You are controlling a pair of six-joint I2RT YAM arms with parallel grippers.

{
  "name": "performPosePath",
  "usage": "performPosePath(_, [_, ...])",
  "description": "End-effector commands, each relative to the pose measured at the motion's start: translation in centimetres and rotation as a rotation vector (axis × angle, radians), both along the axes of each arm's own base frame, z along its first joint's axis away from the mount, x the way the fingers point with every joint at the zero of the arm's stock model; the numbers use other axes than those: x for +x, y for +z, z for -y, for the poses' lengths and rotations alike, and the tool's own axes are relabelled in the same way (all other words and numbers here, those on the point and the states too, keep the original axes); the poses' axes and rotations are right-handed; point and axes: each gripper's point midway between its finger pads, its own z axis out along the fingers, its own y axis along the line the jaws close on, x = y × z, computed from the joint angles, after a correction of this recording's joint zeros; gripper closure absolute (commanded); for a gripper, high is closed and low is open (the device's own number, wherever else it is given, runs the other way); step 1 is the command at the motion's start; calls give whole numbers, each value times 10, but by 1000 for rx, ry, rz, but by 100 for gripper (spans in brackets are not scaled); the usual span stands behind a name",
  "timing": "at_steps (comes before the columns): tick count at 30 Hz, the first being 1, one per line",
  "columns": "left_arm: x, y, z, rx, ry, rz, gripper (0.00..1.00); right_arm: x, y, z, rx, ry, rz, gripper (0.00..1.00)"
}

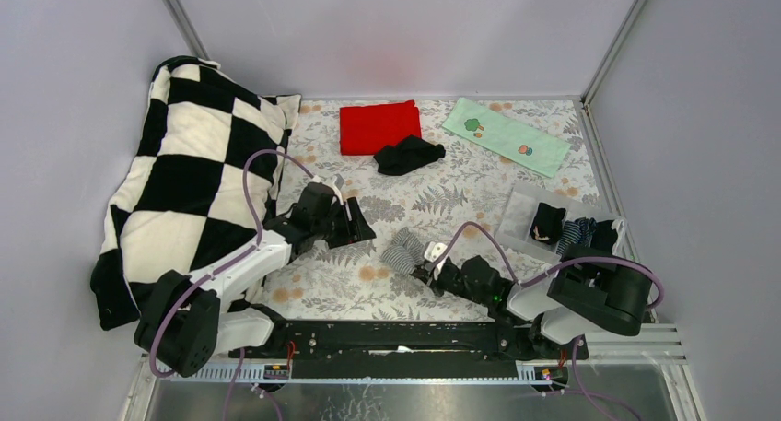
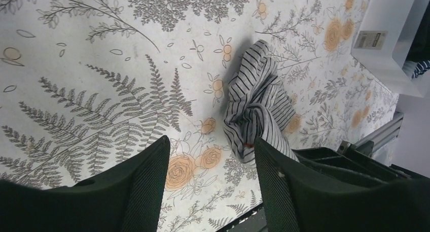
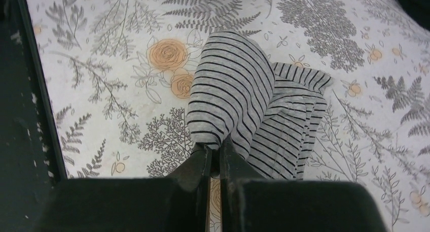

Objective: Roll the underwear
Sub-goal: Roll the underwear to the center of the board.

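The underwear sits in three places around the red cloth (image 1: pixel 379 127), and as far as I can see none of it is rolled yet. The checked pillow (image 1: pixel 184 181), the largest thing, lies left of the red cloth and nearer the arms. The green cloth (image 1: pixel 505 135) lies to the red cloth's right. A white bin (image 1: pixel 518 209), right of and nearer than the red cloth, holds a few bundled dark pieces; whether those are rolled I cannot tell.

A black brief (image 1: pixel 408 154) is crumpled, touching the red cloth's near right corner. The grey striped brief (image 1: pixel 402 250) lies heaped well nearer than the red cloth, between the two arms. The right gripper (image 3: pixel 213 153) has its fingers pressed together on a fold at the brief's edge. The left gripper (image 2: pixel 210 143) is spread wide and empty, hanging just beside the same brief.

I judge the work barely begun: this brief needs flattening and rolling, then the black one.

A small sticker (image 2: pixel 372 39) is on the bin wall, its print too small to read.
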Motion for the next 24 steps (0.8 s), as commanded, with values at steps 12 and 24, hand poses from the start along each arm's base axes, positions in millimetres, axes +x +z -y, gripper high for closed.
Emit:
performPosePath(12, [8, 10, 24, -111, -89, 47, 32, 26, 17, 26, 412, -481, -394, 99])
performPosePath(24, [16, 8, 40, -144, -108, 43, 32, 28, -18, 70, 436, -848, -633, 100])
